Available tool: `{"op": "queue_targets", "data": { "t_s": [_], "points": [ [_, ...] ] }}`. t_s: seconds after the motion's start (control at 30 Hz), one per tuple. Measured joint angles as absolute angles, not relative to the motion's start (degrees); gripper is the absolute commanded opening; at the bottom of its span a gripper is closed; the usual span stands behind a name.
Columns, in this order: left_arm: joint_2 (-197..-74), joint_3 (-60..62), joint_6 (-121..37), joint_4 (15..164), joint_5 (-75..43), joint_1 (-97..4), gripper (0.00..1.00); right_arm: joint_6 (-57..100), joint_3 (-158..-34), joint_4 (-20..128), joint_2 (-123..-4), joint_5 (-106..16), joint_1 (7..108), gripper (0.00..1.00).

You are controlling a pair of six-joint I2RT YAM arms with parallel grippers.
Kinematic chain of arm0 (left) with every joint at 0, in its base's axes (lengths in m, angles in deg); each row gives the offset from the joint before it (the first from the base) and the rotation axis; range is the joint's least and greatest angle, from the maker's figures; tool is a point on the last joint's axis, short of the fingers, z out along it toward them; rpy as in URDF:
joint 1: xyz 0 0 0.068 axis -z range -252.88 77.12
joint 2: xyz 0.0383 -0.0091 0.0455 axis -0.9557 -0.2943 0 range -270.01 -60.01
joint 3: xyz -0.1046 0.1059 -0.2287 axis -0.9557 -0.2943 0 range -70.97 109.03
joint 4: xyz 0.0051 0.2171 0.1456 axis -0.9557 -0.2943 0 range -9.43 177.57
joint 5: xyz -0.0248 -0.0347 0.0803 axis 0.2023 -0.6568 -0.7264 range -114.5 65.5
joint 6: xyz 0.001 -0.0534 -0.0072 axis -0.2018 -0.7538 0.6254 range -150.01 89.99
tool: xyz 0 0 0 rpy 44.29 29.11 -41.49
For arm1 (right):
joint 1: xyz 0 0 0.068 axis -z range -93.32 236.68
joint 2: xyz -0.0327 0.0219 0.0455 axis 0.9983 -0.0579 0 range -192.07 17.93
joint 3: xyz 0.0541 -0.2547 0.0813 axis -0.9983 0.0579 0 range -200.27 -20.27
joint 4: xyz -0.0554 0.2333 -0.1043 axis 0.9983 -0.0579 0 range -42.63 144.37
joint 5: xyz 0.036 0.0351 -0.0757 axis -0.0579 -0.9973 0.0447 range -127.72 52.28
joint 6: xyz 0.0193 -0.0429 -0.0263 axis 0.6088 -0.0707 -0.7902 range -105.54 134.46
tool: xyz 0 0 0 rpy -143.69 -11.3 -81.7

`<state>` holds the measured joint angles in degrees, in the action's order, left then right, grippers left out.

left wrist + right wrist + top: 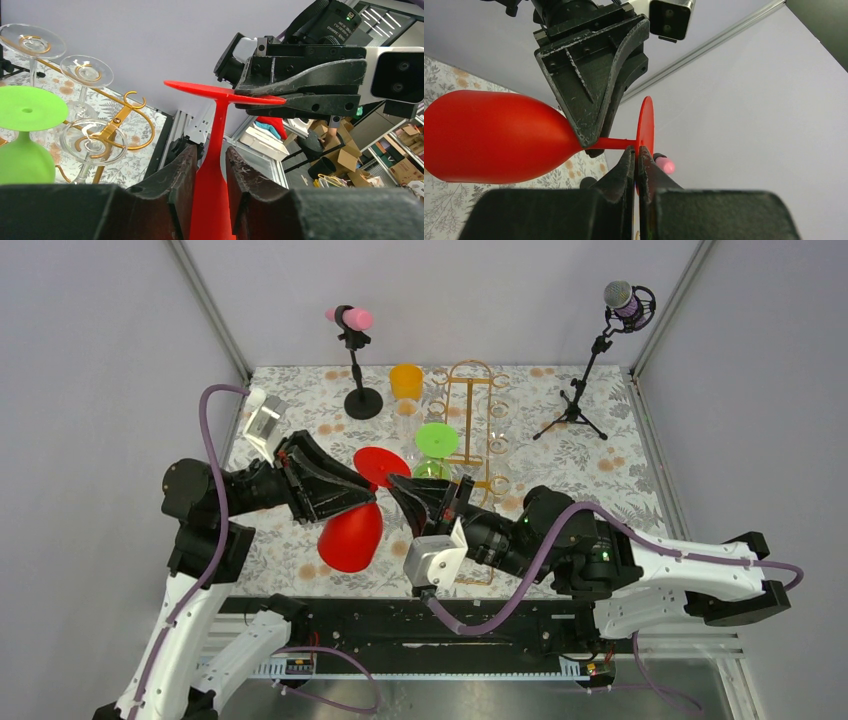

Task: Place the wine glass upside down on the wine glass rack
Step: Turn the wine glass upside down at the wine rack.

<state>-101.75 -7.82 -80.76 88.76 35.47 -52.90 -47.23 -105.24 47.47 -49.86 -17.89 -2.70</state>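
In midair, right pincer [395, 482] clamps the wine glass [350, 538] by its foot rim; left pincer [374, 502] brackets the stem, grip unclear.

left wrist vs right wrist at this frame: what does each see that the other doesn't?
Left wrist only: the gold wire wine glass rack with clear glasses on it, and a lime green glass beside them.
Right wrist only: the full bowl of the opaque red wine glass, lying sideways above the floral tablecloth, and a small pink object behind.
Both: that glass's stem running between the left gripper fingers, and its round foot pinched at the edge by the right gripper.
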Motion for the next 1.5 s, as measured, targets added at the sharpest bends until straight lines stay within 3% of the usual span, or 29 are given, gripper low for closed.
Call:
{"op": "queue_targets", "data": {
  "t_s": [0.2, 0.37, 0.47, 0.6, 0.67, 0.77, 1.1, 1.13, 1.2, 1.23, 1.5],
  "points": [
    [-101.7, -7.8, -79.7, 88.6, 35.4, -51.8, 0.17, -47.3, -105.3, 47.7, -50.7, -17.9, -3.0, 0.00],
    [-101.7, -7.8, -79.3, 89.0, 35.3, -51.2, 0.18, -47.3, -105.4, 48.2, -50.7, -17.8, -2.9, 0.00],
    [-101.7, -7.8, -79.1, 89.0, 35.1, -51.0, 0.25, -47.3, -105.4, 48.4, -50.8, -17.8, -2.9, 0.00],
    [-101.8, -7.8, -78.9, 89.0, 34.8, -50.6, 0.27, -47.5, -105.4, 49.7, -51.5, -17.8, -2.9, 0.00],
    [-101.9, -7.8, -78.9, 89.0, 34.8, -50.5, 0.21, -47.5, -105.4, 50.2, -51.9, -17.8, -2.9, 0.00],
    [-102.2, -7.8, -78.7, 89.1, 35.1, -50.3, 0.00, -47.5, -105.4, 50.3, -52.3, -17.7, -2.9, 0.00],
    [-102.1, -7.8, -77.8, 89.7, 35.1, -50.0, 0.00, -47.5, -105.4, 50.4, -52.3, -17.8, -2.9, 0.00],
    [-102.1, -7.8, -77.8, 89.8, 35.1, -50.0, 0.00, -47.5, -105.4, 50.6, -52.3, -17.8, -2.9, 0.06],
    [-102.1, -7.8, -77.8, 89.9, 35.0, -50.0, 0.00, -47.7, -105.0, 51.5, -52.2, -17.7, -2.9, 0.27],
    [-102.1, -7.8, -77.8, 90.1, 34.9, -50.0, 0.00, -48.0, -104.4, 52.4, -52.1, -17.6, -2.9, 0.32],
    [-102.4, -6.5, -73.5, 83.9, 33.7, -49.5, 0.00, -49.5, -98.3, 60.3, -48.8, -17.3, -2.8, 0.52]
  ]
}}
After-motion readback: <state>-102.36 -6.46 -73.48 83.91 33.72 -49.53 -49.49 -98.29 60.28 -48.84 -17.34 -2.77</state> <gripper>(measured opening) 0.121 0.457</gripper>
